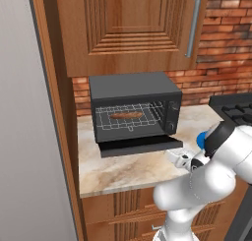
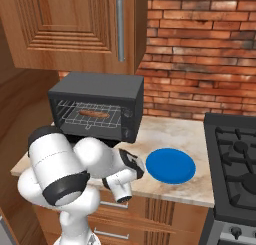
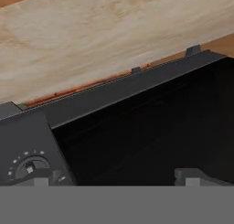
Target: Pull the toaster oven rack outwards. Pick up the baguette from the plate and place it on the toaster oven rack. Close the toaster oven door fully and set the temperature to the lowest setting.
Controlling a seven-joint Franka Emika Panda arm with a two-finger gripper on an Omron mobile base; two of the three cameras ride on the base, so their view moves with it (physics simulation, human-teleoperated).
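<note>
Toaster oven (image 1: 134,109) first: it is a dark grey, box-shaped oven that sits on the pale marble counter (image 1: 123,168), under a brown wooden cupboard (image 1: 128,28) and in front of a red brick wall (image 2: 200,54). It has a thin strip of round knobs (image 1: 172,116) on its front right side. To the right of the counter is a black stove top (image 2: 235,159). The robot's white arm (image 2: 75,174) bends low in front of the counter. The flat dark oven door (image 1: 140,145) hangs open, folded down flat at the front of the oven, out over the counter. In the hand view the dark door (image 3: 151,127) is very close and runs slanted across, with the marble counter beyond it and one round knob (image 3: 29,167) at the lower left. Inside the oven is the thin silver wire rack (image 1: 129,117), nearly as wide as the opening, with a small wire loop at its front edge. The round bright blue plate (image 2: 170,165) lies on the counter to the right of the oven, well apart from it, near the stove. The gripper (image 3: 114,177) is by the front edge of the counter, just beside the open door; its two dark fingertips (image 3: 192,176) stand wide apart and hold nothing. The small slim brown baguette (image 1: 126,115) lies on the rack, along its width, near the middle.
</note>
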